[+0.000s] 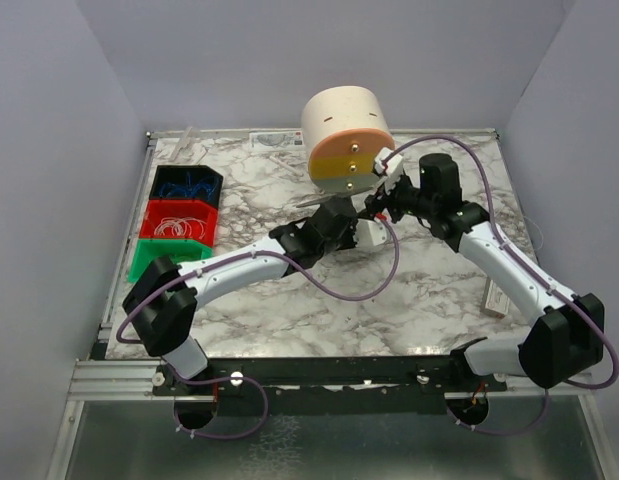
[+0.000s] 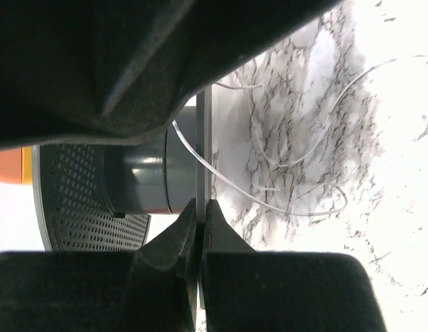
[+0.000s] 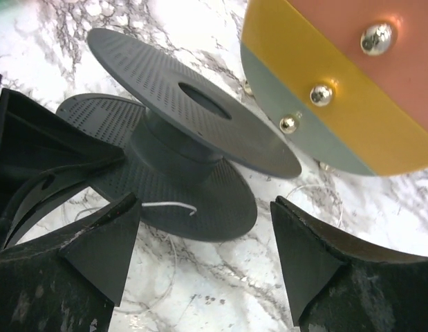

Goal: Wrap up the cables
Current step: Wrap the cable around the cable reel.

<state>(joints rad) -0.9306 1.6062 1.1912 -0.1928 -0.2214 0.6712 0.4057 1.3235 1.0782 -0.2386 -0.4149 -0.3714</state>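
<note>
The dark grey spool (image 3: 179, 131) is held tilted above the marble table, its perforated flanges showing in the right wrist view. My left gripper (image 2: 200, 204) is shut on the edge of one spool flange (image 2: 203, 138), beside the spool core (image 2: 148, 173). Thin pale cables (image 2: 227, 181) run from the core and loop loosely over the marble. A short white cable end (image 3: 169, 205) lies on the lower flange. My right gripper (image 3: 203, 207) is open and empty, just in front of the spool. In the top view both grippers, left (image 1: 344, 215) and right (image 1: 384, 205), meet below the cylinder, hiding the spool.
A large cream cylinder (image 1: 347, 135) with an orange, yellow and grey face and metal studs (image 3: 321, 95) stands right behind the spool. Black (image 1: 187, 183), red (image 1: 179, 218) and green (image 1: 154, 258) bins sit at the left. A pale flat strip (image 1: 497, 300) lies at the right.
</note>
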